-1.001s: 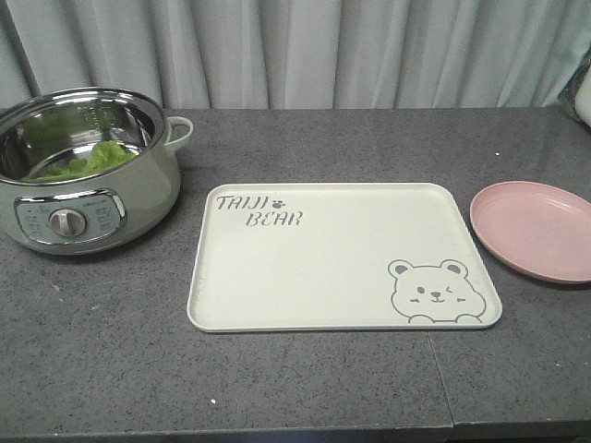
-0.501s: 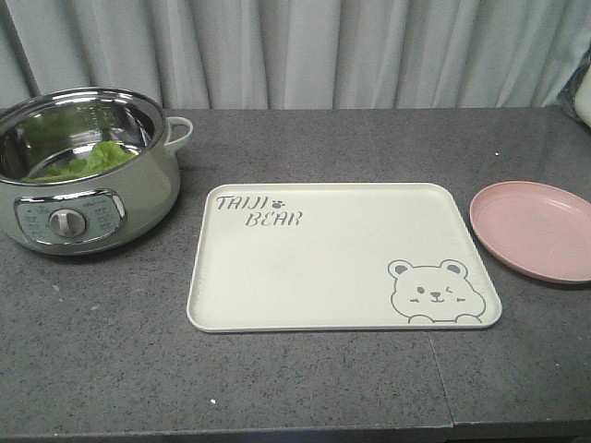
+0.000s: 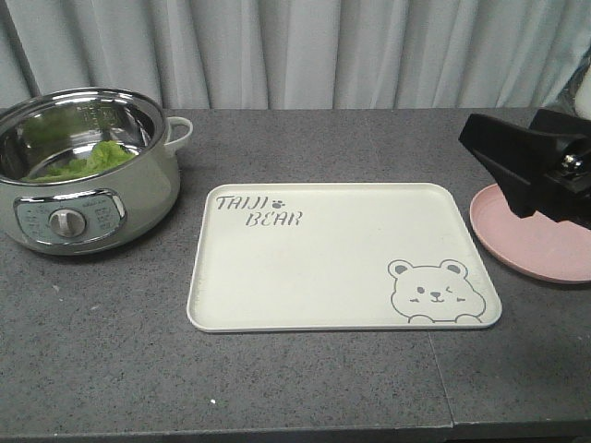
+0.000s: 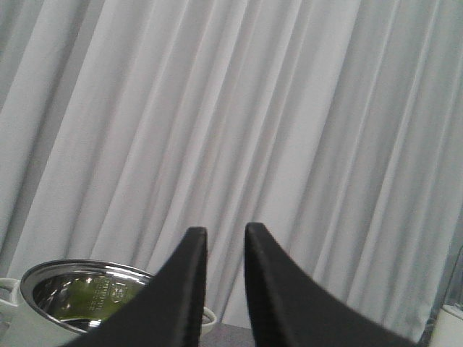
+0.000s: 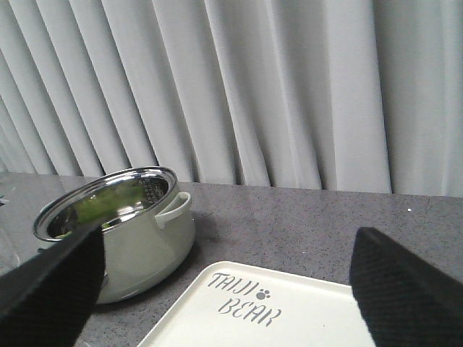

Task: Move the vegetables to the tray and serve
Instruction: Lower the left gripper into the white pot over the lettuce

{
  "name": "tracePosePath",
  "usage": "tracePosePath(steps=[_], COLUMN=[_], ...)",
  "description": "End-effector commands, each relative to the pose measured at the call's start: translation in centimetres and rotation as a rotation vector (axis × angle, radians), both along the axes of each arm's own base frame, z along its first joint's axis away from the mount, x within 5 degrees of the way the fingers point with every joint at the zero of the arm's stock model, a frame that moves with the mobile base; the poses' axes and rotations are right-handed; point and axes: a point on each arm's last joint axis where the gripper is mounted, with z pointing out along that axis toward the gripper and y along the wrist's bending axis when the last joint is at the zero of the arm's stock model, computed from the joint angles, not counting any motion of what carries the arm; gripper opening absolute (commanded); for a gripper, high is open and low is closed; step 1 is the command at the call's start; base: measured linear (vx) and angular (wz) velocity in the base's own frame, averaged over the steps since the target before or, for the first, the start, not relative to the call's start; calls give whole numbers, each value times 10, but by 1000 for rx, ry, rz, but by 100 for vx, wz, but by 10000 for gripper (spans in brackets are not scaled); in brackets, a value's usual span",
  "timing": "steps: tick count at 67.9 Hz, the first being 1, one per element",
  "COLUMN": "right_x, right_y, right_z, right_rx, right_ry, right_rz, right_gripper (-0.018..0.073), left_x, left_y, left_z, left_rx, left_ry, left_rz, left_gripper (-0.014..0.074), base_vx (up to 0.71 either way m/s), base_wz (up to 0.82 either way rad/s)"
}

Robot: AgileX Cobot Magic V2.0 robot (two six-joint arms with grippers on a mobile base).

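Lettuce leaf (image 3: 92,159): bright green, lying inside the steel-lined electric pot (image 3: 138,198) at the grey table's (image 3: 111,369) left; tray (image 3: 342,268): cream, bear print, centre of table, nothing on it; pink plate (image 3: 540,254): just right of tray, apart from it; right arm (image 3: 526,166): above the plate; right gripper (image 5: 228,238): jaws spread wide, holding nothing; left gripper (image 4: 224,230): raised before the curtain (image 4: 289,108), jaws nearly together with a thin slit between, holding nothing.
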Motion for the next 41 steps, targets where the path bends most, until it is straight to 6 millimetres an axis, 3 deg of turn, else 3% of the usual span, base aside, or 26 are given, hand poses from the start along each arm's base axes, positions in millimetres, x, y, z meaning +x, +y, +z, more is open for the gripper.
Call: tracePosePath(steps=[1, 11, 22, 32, 41], right_x=[-2, -2, -2, -2, -2], right_y=[1, 1, 1, 1, 1], right_z=[14, 14, 14, 14, 14], right_rx=[37, 36, 32, 32, 35], right_ry=[-42, -42, -41, -42, -41], right_rz=[15, 15, 15, 19, 19], right_gripper=[654, 629, 603, 583, 583], left_x=[-3, -1, 6, 31, 78], left_y=[0, 0, -1, -3, -7], left_z=[14, 9, 15, 53, 100], left_rx=[-19, -61, -62, 51, 170], left_ry=[-68, -4, 46, 134, 254], left_rz=[-4, -25, -28, 8, 42], left_gripper=[299, 484, 521, 513, 514], base_vx=[0, 0, 0, 0, 0], base_wz=[0, 0, 0, 0, 0])
